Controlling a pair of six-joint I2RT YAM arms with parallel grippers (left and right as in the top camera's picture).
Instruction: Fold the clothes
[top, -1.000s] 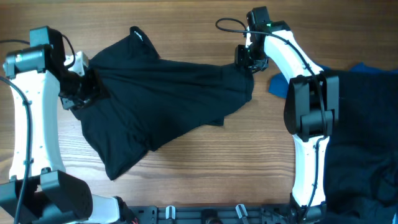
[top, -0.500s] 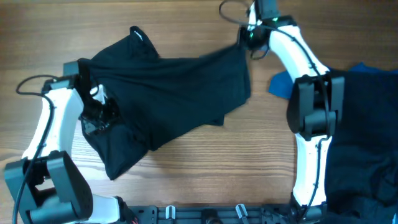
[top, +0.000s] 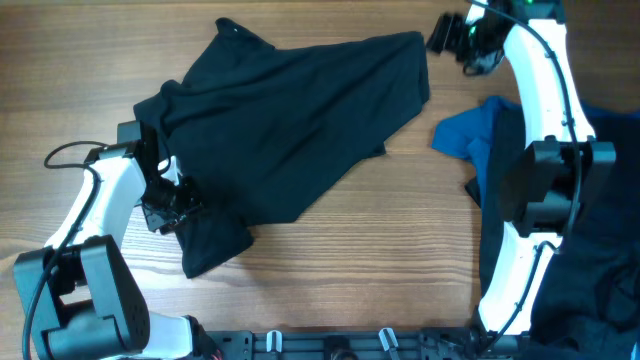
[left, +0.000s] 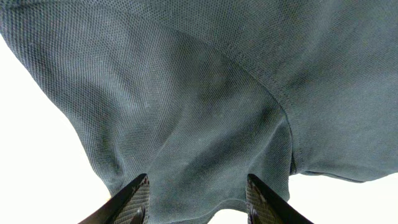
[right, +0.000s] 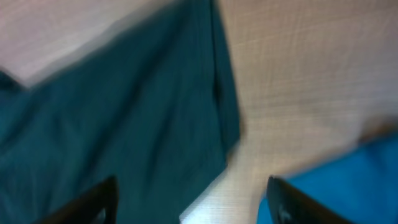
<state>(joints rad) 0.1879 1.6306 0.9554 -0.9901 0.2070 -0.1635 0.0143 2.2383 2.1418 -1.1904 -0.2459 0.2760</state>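
The clothes being worked on are a black shirt (top: 300, 120), spread slantwise over the table from the upper right to the lower left. My left gripper (top: 170, 205) is at its lower left part. In the left wrist view the shirt (left: 205, 93) fills the frame and its hem runs across the gap of my left gripper (left: 198, 177), whose fingers stand apart without pinching it. My right gripper (top: 440, 35) hovers just right of the shirt's upper right corner, open and empty. The blurred right wrist view shows my right gripper (right: 191, 180) over bare wood beside the shirt's edge (right: 124, 112).
A blue garment (top: 462, 135) lies right of the shirt, under the right arm, and shows again (right: 348, 180) at the lower right. A heap of dark clothes (top: 600, 250) covers the right edge of the wooden table (top: 350, 260).
My right gripper let go of the shirt's corner and moved up and to the right. The shirt slid toward the upper right. My left gripper moved down and right along the shirt's left side.
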